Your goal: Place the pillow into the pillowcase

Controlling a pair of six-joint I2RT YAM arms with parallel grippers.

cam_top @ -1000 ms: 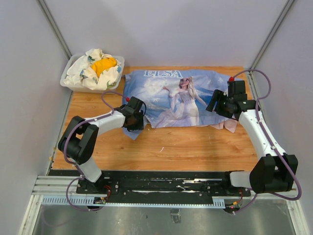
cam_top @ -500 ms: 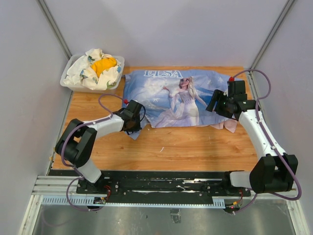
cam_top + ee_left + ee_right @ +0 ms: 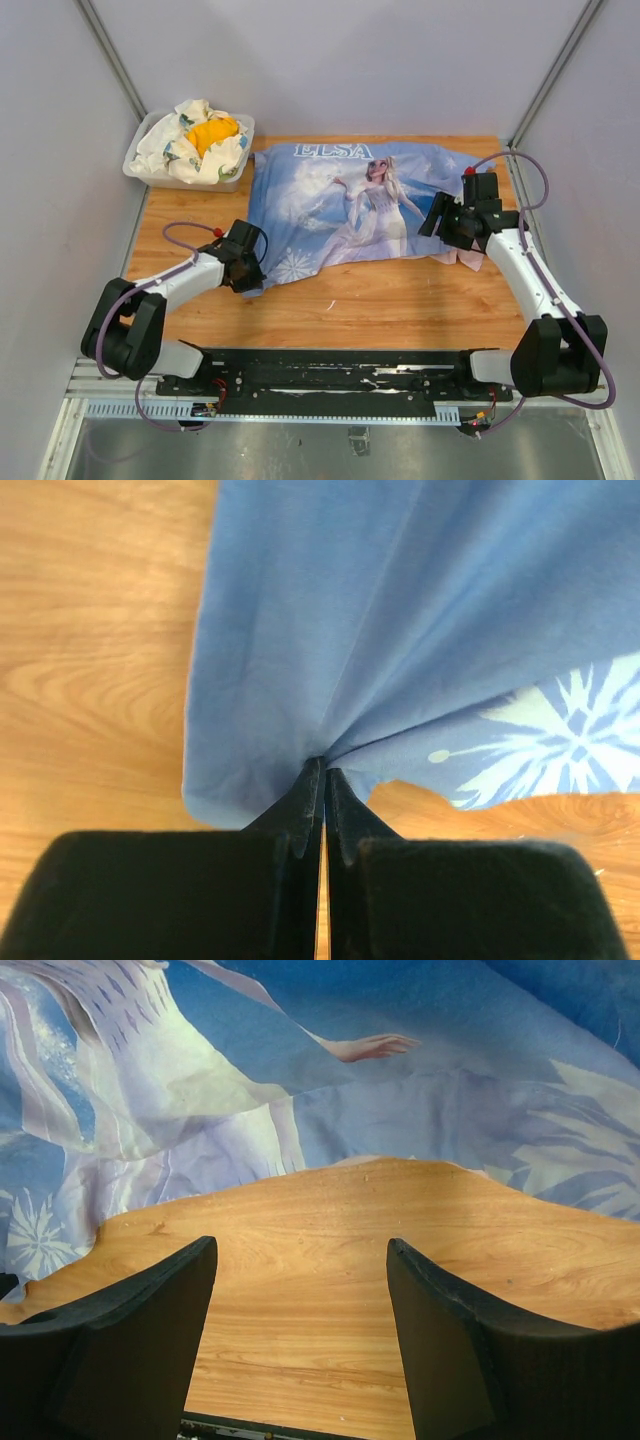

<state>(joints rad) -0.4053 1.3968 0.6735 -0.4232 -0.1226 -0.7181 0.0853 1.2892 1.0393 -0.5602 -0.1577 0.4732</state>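
**Left gripper pinches pillowcase corner; right gripper stands open over bare wood**

The pillowcase (image 3: 340, 195) lies spread, print side up, across the far half of the wooden table (image 3: 400, 300), with the "ELSA" lettering along its far edge. Its near-left corner is drawn out toward the left arm. There the left gripper (image 3: 252, 275) has its jaws pressed together on the blue fabric. In the left wrist view, folds of cloth (image 3: 400, 630) fan out from the pinch point at the fingertips (image 3: 322, 775).

The right gripper (image 3: 435, 216) sits at the pillowcase's right end with its jaws spread wide apart and nothing between them. Its wrist view shows bare wood between the two fingers (image 3: 300, 1250), with the printed fabric (image 3: 200, 1080) just beyond them.

At the far-left corner stands a white bin (image 3: 140, 165) holding a white-and-yellow cloth bundle (image 3: 205, 135), just beside the pillowcase's far-left corner.
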